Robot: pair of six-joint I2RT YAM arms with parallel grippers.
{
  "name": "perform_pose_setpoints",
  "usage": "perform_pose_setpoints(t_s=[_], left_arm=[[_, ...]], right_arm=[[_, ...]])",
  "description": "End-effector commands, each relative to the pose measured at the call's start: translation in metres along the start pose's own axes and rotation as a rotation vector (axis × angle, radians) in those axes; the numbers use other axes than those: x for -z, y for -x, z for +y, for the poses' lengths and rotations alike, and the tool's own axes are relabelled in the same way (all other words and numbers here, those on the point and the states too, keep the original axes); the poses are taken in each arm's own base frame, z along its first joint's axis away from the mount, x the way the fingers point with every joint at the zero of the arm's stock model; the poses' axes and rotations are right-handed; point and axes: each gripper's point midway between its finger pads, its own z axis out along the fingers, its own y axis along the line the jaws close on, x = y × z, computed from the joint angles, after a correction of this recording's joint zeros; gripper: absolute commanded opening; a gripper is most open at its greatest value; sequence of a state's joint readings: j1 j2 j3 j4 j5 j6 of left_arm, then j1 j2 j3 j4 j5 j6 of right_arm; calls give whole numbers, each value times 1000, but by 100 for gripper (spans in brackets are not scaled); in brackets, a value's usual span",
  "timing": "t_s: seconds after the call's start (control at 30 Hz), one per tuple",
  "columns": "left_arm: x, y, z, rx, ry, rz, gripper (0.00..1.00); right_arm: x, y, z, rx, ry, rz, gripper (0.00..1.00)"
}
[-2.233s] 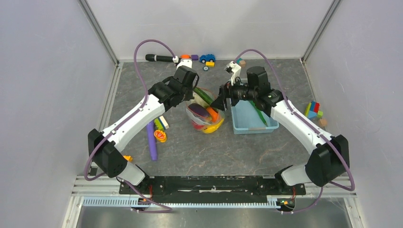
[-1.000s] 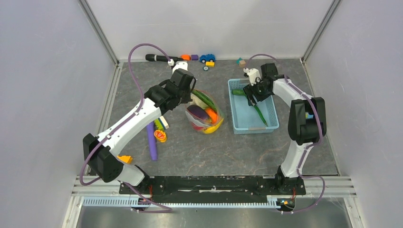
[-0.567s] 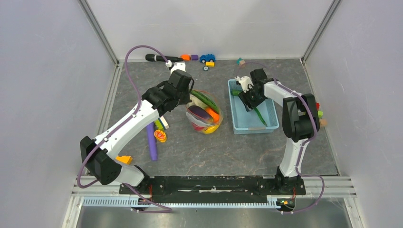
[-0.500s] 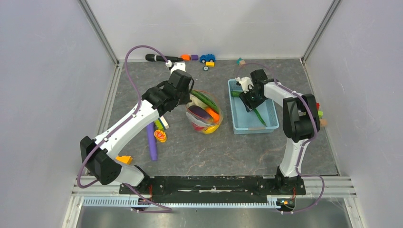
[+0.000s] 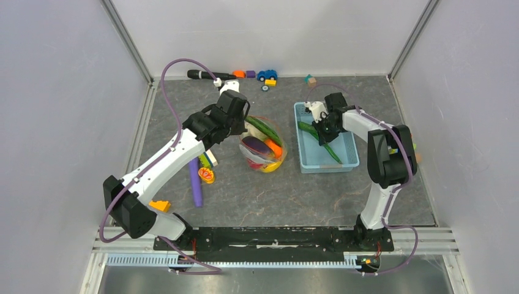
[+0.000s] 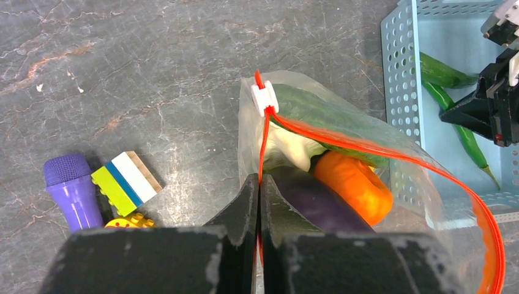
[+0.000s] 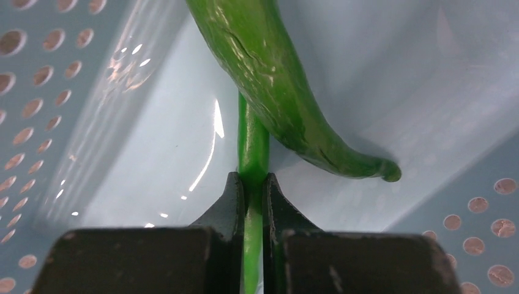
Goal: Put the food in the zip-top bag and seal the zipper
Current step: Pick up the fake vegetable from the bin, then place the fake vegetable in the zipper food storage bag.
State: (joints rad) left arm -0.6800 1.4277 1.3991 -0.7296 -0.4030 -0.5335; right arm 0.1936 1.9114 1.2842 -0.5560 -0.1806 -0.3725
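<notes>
The clear zip-top bag (image 5: 264,147) stands at mid-table with a purple eggplant (image 6: 318,205), an orange piece (image 6: 355,179), a pale cabbage (image 6: 291,151) and a green cucumber (image 6: 321,112) inside. My left gripper (image 6: 259,184) is shut on the orange-red zipper (image 6: 373,149) at the bag's mouth, just below the white slider (image 6: 265,98). My right gripper (image 7: 252,180) is down in the light blue basket (image 5: 304,164), shut on a thin green food piece (image 7: 253,144). A thicker dark green piece (image 7: 275,79) lies across it.
A long purple stick (image 5: 195,184), striped blocks (image 5: 209,159) and a yellow-red toy (image 5: 206,176) lie left of the bag. A toy car (image 5: 267,75) and small blocks sit along the back wall. Coloured blocks (image 5: 404,142) lie right of the basket.
My right gripper moved from beside the bag to the basket, lowered in and shut on the thin green piece. The left gripper kept its hold on the bag.
</notes>
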Motion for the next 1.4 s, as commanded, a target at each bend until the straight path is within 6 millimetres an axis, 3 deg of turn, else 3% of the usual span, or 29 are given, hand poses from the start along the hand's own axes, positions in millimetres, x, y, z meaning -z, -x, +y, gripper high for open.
perform_pose_setpoints(t_s=[0.0, 0.4, 0.6, 0.9, 1.03, 1.17, 1.37], left_arm=[[10, 8, -3, 42, -32, -24, 5], [13, 18, -7, 35, -44, -42, 6], [13, 21, -8, 33, -44, -46, 6], [12, 23, -10, 33, -46, -47, 6], [14, 24, -10, 36, -50, -51, 6], [14, 25, -10, 42, -50, -53, 6], [15, 24, -10, 57, -51, -52, 6]], right_arm=[[29, 22, 4, 57, -2, -127, 0], [78, 54, 4, 121, -72, -330, 0], [95, 62, 16, 139, -28, -390, 0], [129, 92, 26, 135, -15, -560, 0], [171, 117, 34, 141, -20, -728, 0], [239, 144, 57, 133, 2, -1008, 0], [336, 171, 141, 262, 159, -1389, 0]])
